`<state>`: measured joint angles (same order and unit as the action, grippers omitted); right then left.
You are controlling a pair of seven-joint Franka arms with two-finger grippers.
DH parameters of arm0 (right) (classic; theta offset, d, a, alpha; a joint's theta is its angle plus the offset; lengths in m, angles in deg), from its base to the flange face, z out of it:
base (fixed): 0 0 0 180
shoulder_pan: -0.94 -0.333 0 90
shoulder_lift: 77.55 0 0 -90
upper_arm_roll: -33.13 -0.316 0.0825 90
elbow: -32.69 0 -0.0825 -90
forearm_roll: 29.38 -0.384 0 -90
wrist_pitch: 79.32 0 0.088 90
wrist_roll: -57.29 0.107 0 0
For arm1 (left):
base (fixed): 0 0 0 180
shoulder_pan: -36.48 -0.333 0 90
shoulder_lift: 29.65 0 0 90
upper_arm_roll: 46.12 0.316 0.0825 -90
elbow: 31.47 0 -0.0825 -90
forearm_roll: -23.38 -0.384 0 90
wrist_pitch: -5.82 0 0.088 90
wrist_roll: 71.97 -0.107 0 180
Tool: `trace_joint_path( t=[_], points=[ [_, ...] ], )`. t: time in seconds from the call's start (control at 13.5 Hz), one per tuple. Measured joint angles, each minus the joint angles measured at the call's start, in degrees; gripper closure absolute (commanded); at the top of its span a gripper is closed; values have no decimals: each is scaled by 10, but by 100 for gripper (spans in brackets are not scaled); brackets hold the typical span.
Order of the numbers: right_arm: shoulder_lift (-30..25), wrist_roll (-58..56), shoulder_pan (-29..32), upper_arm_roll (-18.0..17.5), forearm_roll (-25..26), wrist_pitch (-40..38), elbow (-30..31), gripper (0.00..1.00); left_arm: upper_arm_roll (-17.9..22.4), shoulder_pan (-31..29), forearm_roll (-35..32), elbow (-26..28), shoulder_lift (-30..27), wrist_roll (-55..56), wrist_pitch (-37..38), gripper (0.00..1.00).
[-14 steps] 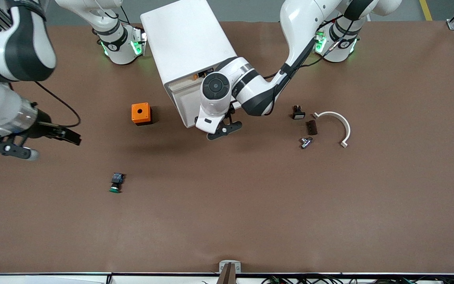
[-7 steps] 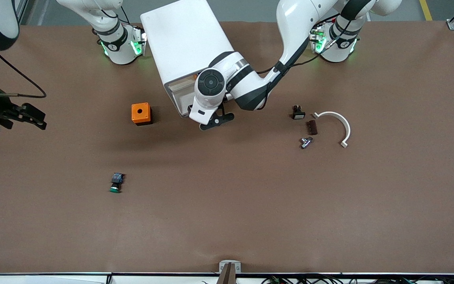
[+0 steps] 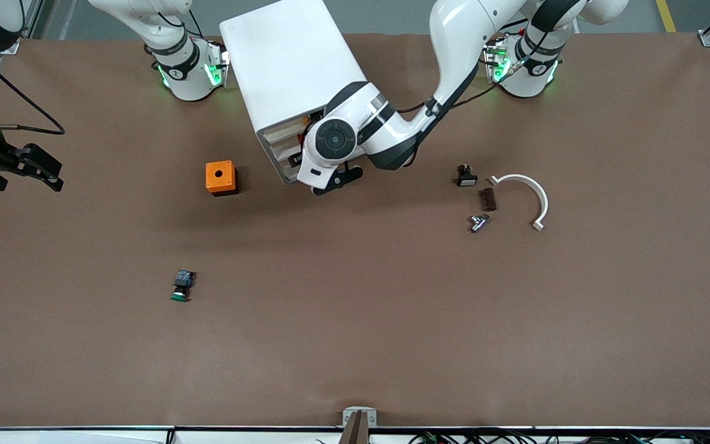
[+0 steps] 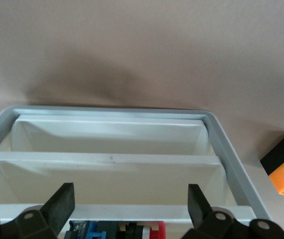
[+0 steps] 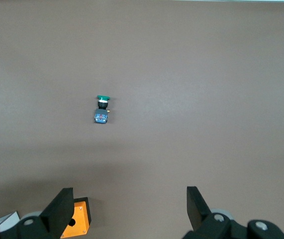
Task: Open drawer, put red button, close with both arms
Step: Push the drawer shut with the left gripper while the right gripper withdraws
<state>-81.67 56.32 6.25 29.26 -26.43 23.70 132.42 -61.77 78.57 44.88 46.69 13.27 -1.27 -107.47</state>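
Your cabinet (image 3: pixel 293 80) stood between the 2 arm bases. The drawer (image 4: pixel 117 164) showed 2 bare compartments, and the red button (image 4: pixel 157 231) lay inside at the view's edge. Your left gripper (image 3: pixel 330 183) hung spread, holding nothing, at the cabinet's front; a skewed push could jam it. Your right gripper (image 3: pixel 25 165) waited released, over the table's right-arm end.

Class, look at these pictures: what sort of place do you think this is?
Probably a robotics lab: two robot arms bolted to a brown table, a small drawer cabinet and loose test parts like the green button.
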Motion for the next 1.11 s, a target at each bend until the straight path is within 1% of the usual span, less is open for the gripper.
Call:
trace_joint_path(
  t=[0.44, 0.66, 0.96, 1.11],
  points=[
    [0, 0, 1, 0, 1, 0, -21, 0, 2, -10, 71, 5, 18, 0, 8, 0],
    [6, 0, 3, 0, 2, 0, -37, 0, 2, -14, 78, 5, 20, 0, 15, 0],
    [48, 0, 6, 1, 7, 1, -89, 0, 2, -15, 78, 5, 20, 0, 16, 0],
    [61, 0, 6, 0, 8, -2, -100, 0, 4, -21, 70, 3, 19, 0, 16, 0]
  ],
)
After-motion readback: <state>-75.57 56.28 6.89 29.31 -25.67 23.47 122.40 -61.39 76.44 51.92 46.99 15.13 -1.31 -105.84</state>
